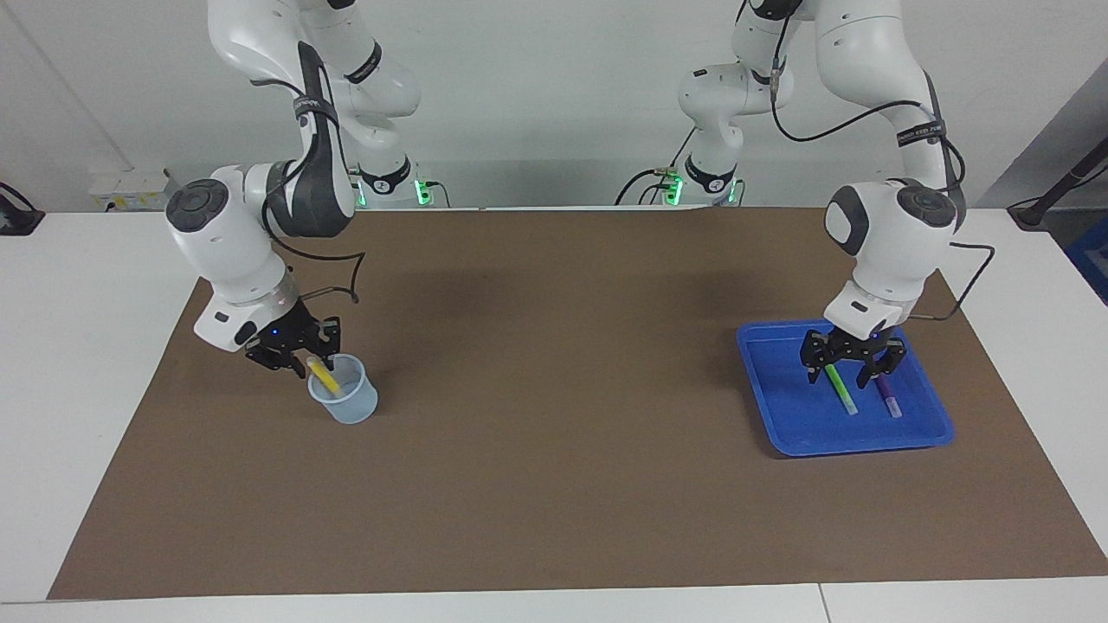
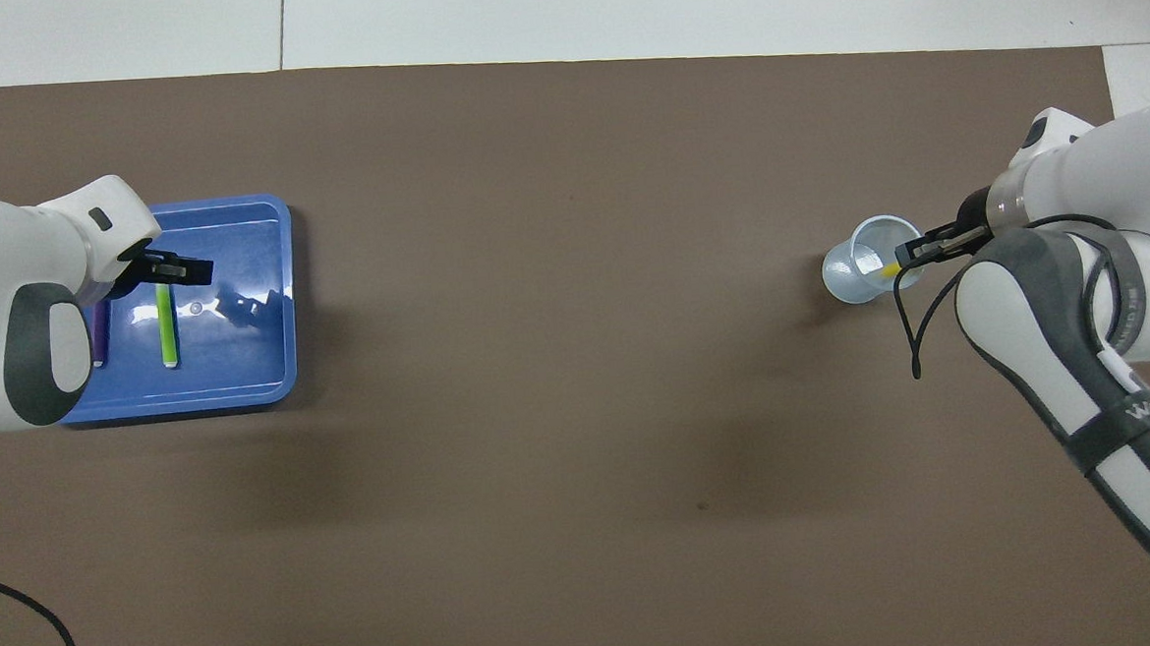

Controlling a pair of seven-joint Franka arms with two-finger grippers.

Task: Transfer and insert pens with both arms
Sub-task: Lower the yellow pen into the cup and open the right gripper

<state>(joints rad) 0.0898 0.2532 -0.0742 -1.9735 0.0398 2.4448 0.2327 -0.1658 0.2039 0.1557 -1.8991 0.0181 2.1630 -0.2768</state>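
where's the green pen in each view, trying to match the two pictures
Facing view: the green pen lies in the blue tray at the picture's right, under the left gripper.
Overhead view: the green pen lies in the blue tray at the picture's left.
Shared landmark: the purple pen, lying beside it in the tray.

White wall (image 1: 554, 95), white table (image 1: 78, 303), brown mat (image 1: 554, 484)
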